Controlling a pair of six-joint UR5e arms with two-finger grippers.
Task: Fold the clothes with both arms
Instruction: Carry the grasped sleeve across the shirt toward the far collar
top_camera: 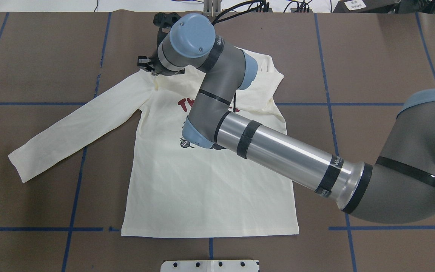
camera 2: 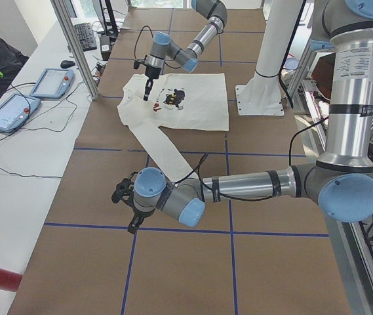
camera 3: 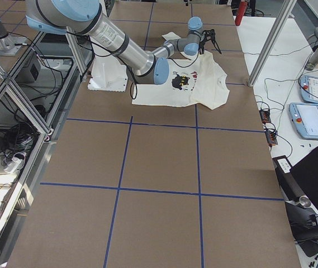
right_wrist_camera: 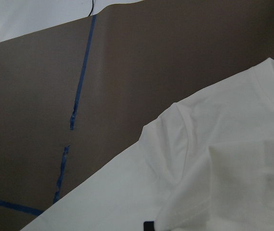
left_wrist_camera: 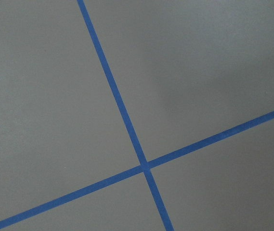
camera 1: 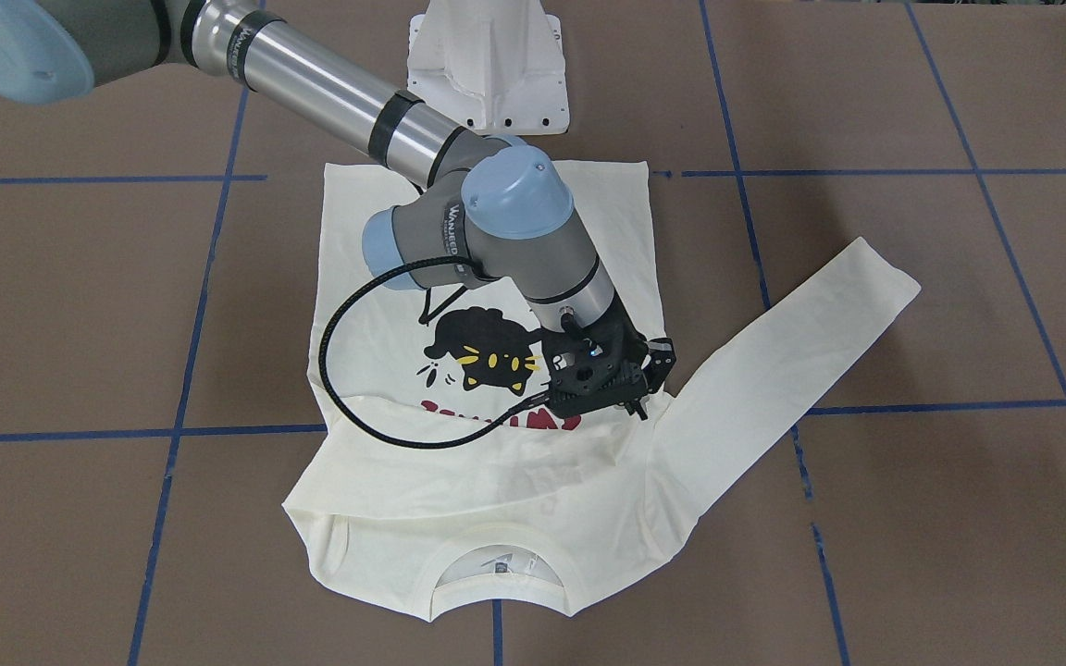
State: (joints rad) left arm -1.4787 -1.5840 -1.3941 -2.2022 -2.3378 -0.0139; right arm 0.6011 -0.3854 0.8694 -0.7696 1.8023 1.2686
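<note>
We count one shirt (camera 1: 496, 499), two arms (camera 1: 329, 88), one blue-taped brown table (camera 1: 959, 296); left gripper (camera 2: 124, 200): width we cannot tell; right gripper (camera 1: 641, 400) nearly closed.

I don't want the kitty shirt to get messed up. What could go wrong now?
The right tool sits at the shoulder of the shirt; a pull there might drag open the fold already lying over the red letters. The black cable loops close over the cat print and could snag cloth. The left tool is off over bare table, so nothing steadies the long sleeve.
</note>
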